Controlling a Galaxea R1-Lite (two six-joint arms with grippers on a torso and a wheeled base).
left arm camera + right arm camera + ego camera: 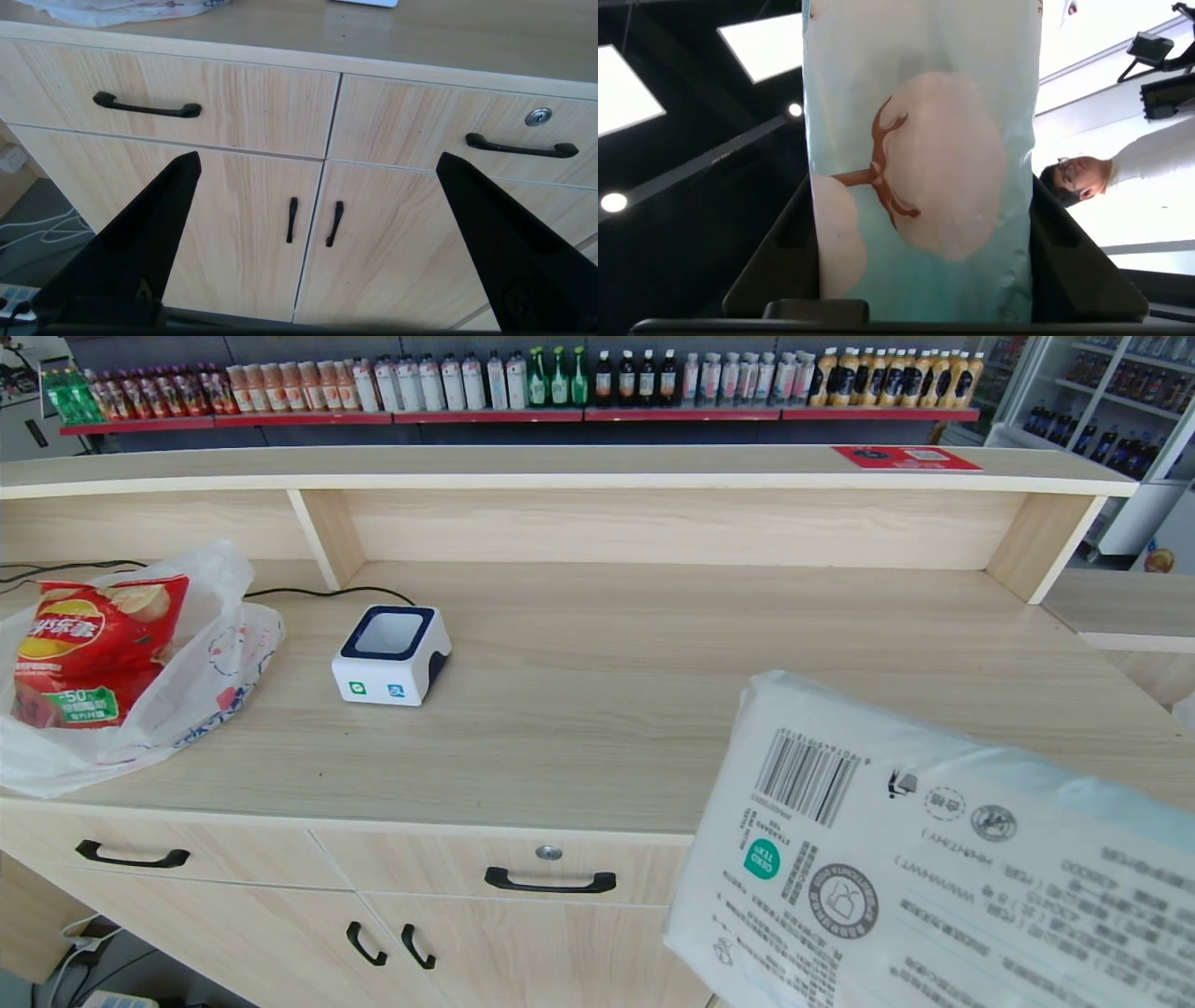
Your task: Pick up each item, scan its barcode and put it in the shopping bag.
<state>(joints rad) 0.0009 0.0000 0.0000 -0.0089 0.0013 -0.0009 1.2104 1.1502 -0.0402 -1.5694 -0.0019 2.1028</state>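
Right gripper (920,243): clamped on soft pack (915,140), pinched between both fingers (775,261). Risk: barcode (808,775) facing up, same way as window of scanner (391,654), so no read unless flipped; risk of slick pack slipping during turn. Pack aloft, well right of scanner. Left gripper (318,159): spread apart, empty, below scanner. Shopping bag (215,653) left of scanner.

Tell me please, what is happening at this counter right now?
The right gripper is shut on a soft package, white and pale blue, held up over the right part of the counter, its barcode facing the head camera. The scanner stands farther left on the counter, apart from the package. The shopping bag at the left end already holds a red chip bag. The left gripper hangs open, low before the drawers.
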